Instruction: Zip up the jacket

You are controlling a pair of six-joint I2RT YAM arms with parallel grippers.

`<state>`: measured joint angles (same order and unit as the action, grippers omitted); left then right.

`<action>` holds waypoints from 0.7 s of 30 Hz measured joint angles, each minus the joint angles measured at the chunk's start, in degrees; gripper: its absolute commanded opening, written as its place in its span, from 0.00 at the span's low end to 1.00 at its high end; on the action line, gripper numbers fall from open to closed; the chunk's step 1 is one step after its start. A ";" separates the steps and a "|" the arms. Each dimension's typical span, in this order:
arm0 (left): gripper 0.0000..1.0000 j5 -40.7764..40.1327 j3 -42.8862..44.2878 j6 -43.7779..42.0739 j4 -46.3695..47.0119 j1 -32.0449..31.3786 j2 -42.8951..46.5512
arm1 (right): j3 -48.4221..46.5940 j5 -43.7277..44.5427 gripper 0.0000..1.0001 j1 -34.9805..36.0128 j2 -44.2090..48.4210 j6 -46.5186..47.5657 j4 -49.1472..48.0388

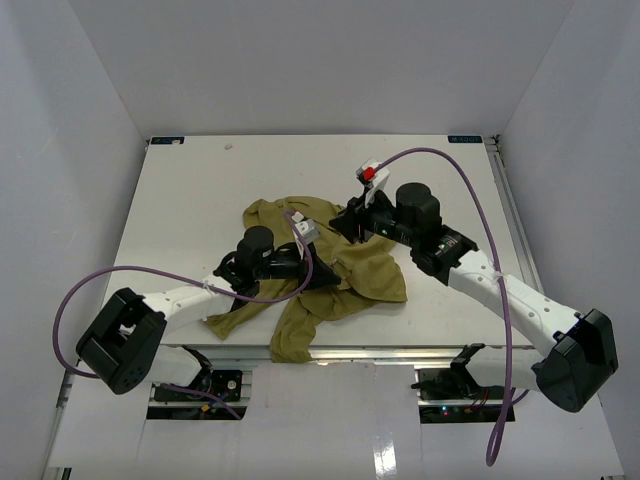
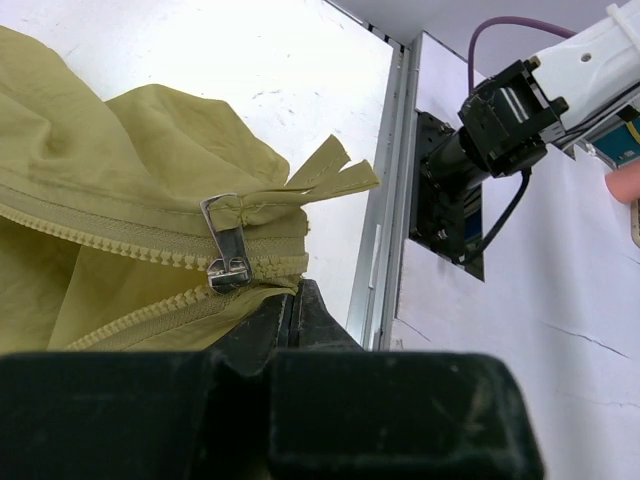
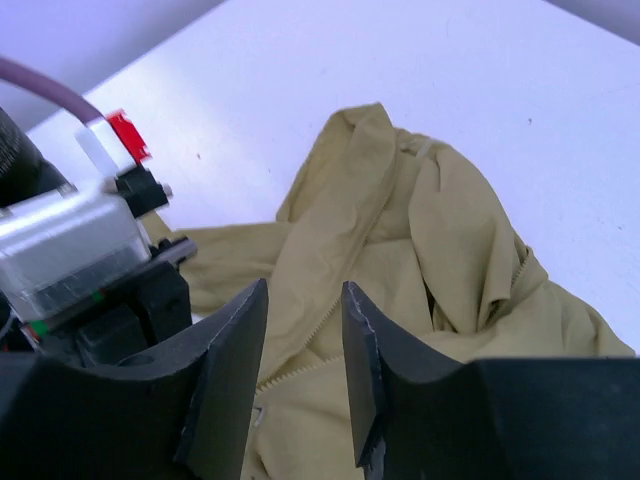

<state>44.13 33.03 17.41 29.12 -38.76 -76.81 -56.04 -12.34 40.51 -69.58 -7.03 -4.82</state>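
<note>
Left end effector (image 2: 290,300) clenched on jacket (image 2: 120,150) edge, zipper slider (image 2: 228,262) just above it, track running away from it; right end effector (image 3: 305,300) released, hovering over the cloth.

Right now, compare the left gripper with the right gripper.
The left gripper is shut, pinching the jacket just below the zipper slider. The right gripper is open, with nothing between its jaws. The left gripper touches the cloth, while the right gripper hovers above it, apparently clear. Both are black and sit over the jacket.
</note>
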 measured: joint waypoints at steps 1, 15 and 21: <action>0.00 0.36 -0.01 0.16 -0.01 0.00 0.13 | -0.03 -0.01 0.54 0.00 0.08 0.73 0.85; 0.00 5.97 -0.78 1.53 0.82 0.02 1.79 | 13.43 -17.07 0.67 -0.02 13.06 17.85 0.14; 0.00 6.54 -0.80 1.51 1.03 0.02 1.79 | 14.49 -20.87 0.67 -0.02 12.66 20.91 -0.59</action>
<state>50.68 32.23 18.92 30.15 -38.74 -75.02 -41.55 -33.21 40.49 -56.92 13.88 -5.41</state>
